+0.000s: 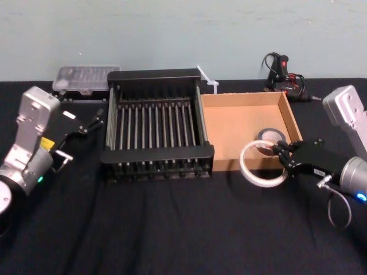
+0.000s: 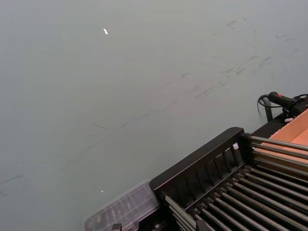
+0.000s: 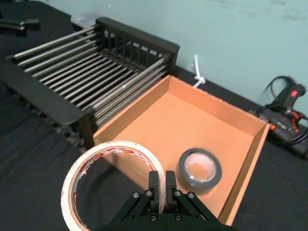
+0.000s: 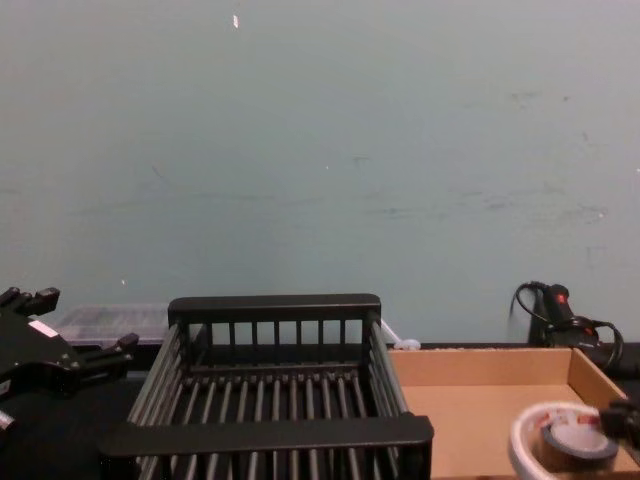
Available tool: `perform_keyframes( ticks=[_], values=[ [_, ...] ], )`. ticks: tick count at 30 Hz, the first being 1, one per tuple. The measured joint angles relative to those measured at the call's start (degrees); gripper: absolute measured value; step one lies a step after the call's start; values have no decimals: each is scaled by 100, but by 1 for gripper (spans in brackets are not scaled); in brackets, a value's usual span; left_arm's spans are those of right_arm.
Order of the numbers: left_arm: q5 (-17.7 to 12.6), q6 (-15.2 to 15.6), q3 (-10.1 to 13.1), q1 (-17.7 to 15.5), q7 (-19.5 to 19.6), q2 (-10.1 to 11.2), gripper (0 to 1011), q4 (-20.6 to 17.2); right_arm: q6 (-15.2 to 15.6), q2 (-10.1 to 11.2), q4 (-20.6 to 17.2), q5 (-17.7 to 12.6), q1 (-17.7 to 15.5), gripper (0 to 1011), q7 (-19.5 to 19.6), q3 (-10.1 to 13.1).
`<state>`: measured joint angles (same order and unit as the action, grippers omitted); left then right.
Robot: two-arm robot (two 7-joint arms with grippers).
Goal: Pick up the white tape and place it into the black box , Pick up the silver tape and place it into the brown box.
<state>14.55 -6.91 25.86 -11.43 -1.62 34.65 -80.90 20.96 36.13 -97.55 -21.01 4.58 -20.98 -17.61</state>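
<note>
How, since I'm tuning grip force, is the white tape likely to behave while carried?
Probably light: the white tape is a thin-walled ring with a wide hole. Pinched at one wall by the right claw, it may swing or flex slightly. Released on edge it would likely roll; flat, it should stay. The left claw sits open beside the black box.

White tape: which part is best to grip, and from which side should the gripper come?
Pinch the thin wall of the white tape, one finger in the large hole, one outside, coming from the robot's right, as the right gripper does now. The ring hangs tilted in the air, wall exposed. The left gripper idles beside the black box.
</note>
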Motion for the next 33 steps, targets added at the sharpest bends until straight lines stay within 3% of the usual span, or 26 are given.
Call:
perform_keyframes(
  ticks=[12,33],
  values=[
    [0,0,0,0,0,0,1001,0,7,-352,301,134,510,91,-42,-119],
    [0,0,1,0,0,0,1001,0,-129,-961,1130,303,1702,91,-481,-759]
  ],
)
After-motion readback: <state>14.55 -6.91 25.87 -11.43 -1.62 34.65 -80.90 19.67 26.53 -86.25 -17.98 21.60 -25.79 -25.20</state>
